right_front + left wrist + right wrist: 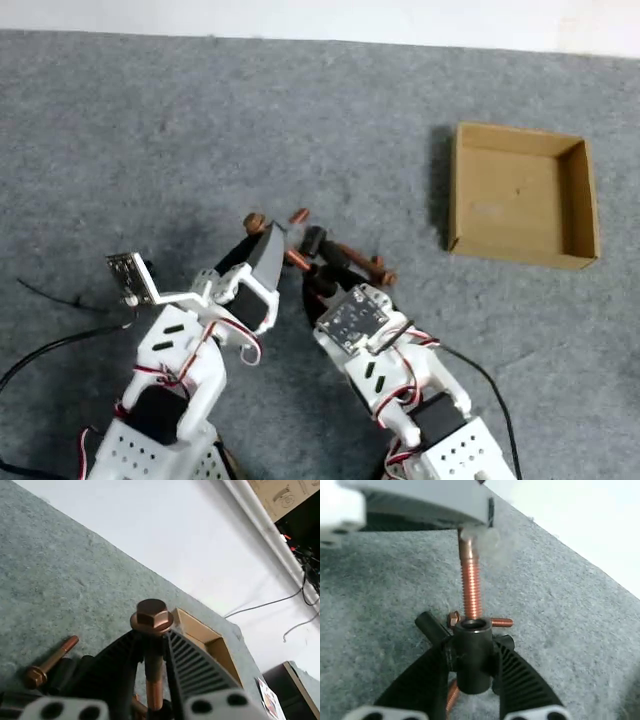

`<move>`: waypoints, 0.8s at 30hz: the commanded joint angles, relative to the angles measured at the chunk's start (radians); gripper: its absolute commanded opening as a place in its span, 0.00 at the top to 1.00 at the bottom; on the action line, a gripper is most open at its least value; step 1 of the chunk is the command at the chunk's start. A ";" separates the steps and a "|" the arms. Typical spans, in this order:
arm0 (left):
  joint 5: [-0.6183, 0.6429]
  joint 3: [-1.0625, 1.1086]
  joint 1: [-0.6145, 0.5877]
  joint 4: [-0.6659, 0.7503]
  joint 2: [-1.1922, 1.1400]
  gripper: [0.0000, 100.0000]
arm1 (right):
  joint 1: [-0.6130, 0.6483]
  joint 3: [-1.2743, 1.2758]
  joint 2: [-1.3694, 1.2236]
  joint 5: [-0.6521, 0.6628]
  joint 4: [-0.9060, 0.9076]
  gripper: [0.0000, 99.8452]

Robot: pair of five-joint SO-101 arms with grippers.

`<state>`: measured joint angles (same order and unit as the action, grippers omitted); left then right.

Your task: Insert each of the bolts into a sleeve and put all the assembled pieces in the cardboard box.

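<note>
Here, threaded copper bolt (471, 582) meets tubular black sleeve (472, 655).

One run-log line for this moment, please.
left tool: shut on bolt | right tool: shut on sleeve | bolt tip at sleeve mouth | spare bolt on carpet | box holds no pieces yet
</note>
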<state>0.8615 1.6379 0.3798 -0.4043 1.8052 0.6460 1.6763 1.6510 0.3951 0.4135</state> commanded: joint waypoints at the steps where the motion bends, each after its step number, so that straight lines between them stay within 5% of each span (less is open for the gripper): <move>1: 0.002 -0.084 0.036 -0.075 0.015 0.99 | -0.007 0.137 0.001 0.006 -0.001 0.99; 10: 0.003 -0.087 0.038 -0.091 0.015 0.99 | -0.007 0.137 0.001 0.006 -0.001 0.99; 17: -0.006 -0.096 0.059 -0.244 0.015 0.99 | -0.036 0.137 0.008 0.006 -0.008 0.99; 24: -0.204 -0.016 0.240 -0.296 0.013 0.99 | -0.036 0.137 0.004 0.006 -0.015 0.99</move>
<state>0.7511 1.5873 0.5056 -0.6682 1.8205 0.6352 1.6763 1.6494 0.3982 0.4150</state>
